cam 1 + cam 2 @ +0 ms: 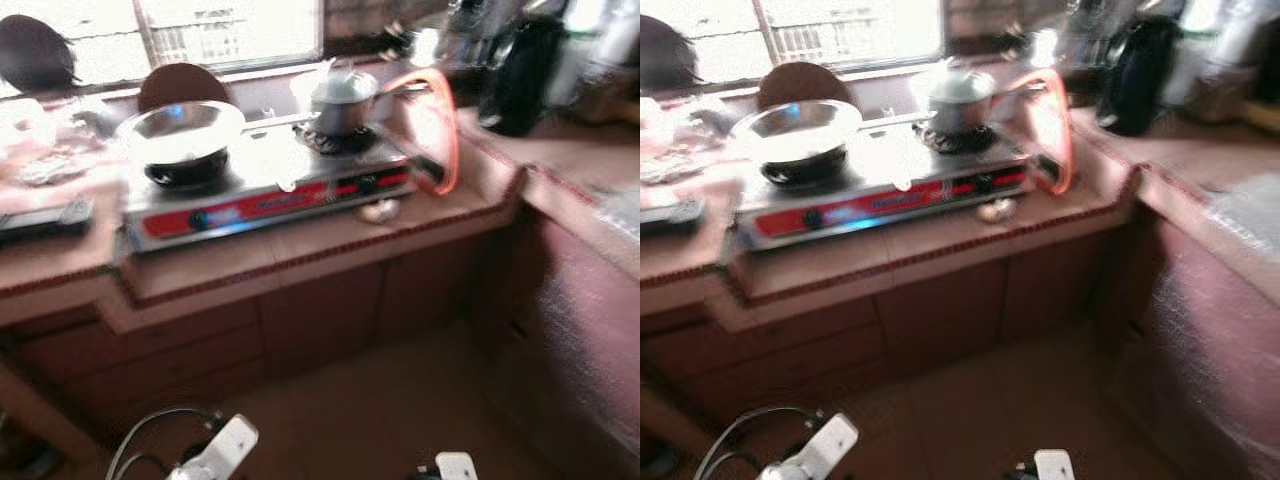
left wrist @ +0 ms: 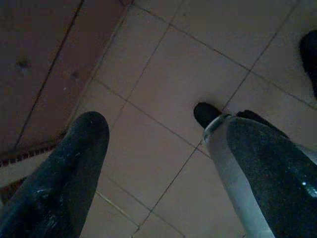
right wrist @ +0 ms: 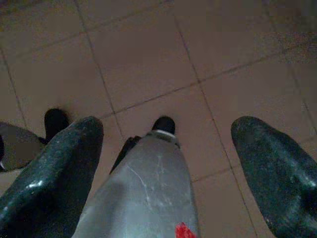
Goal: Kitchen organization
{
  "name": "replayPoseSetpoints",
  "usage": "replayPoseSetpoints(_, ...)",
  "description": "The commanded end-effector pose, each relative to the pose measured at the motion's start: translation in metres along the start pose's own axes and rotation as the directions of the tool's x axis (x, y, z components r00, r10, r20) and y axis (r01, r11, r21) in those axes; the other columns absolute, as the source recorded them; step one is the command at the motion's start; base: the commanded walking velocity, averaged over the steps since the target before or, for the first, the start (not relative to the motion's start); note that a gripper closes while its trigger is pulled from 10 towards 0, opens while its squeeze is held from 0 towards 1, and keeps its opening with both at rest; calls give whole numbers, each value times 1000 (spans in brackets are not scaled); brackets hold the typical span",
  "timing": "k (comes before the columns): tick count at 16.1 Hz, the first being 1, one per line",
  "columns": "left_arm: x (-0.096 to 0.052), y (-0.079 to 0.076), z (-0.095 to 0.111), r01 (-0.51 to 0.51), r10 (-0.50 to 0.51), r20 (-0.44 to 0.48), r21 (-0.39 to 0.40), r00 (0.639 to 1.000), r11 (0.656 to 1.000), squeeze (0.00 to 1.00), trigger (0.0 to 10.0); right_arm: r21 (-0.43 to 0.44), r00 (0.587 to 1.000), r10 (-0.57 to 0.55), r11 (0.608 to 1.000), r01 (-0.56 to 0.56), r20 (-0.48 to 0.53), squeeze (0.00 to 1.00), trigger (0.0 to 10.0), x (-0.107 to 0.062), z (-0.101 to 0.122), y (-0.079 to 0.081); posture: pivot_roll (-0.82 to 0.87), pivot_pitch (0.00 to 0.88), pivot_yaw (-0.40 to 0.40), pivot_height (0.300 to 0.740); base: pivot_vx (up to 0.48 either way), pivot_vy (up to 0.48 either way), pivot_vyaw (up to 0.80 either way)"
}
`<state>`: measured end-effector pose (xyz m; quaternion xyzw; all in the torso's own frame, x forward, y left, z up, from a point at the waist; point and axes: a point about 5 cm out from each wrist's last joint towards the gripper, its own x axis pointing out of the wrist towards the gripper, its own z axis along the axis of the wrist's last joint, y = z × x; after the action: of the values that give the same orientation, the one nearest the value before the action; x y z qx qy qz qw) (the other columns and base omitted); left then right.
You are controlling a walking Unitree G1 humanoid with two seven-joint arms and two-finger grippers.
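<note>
Stove with bowl and pot at bench rear edge; both grippers' fingers spread, empty, over floor; progress undeterminable.

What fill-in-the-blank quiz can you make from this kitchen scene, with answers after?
1. The wok sits on the stove's ____ burner.
2. The pot on the other burner has its ____ on.
3. Both hands, left hand and right hand, hang over the tiled ____.
4. The stove's front panel is silver and ____.

Answers: left; lid; floor; red
</note>
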<state>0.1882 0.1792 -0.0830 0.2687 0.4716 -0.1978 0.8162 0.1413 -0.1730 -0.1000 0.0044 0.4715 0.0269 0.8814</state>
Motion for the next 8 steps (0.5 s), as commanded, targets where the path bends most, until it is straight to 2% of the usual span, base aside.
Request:
replayPoseSetpoints(1, 0, 2, 3, -11, 11, 8, 3, 1000, 1000, 0, 10000, 1, 999, 12, 1000, -12, -31, 0, 10000, -1, -7, 4, 12, 0, 11, 740, 0, 0, 0)
replayPoseSetpoints(6, 0, 3, 0, -56, 56, -5, 1, 998, 998, 0, 10000, -31, 999, 26, 999, -27, -26, 0, 10000, -1, -6, 3, 20, 0, -13, 740, 0, 0, 0)
replayPoseSetpoints(8, 0, 2, 0, -56, 56, -6, -6, 998, 998, 0, 10000, -40, 999, 27, 999, -27, -24, 0, 10000, -1, -6, 2, 25, 0, -24, 740, 0, 0, 525)
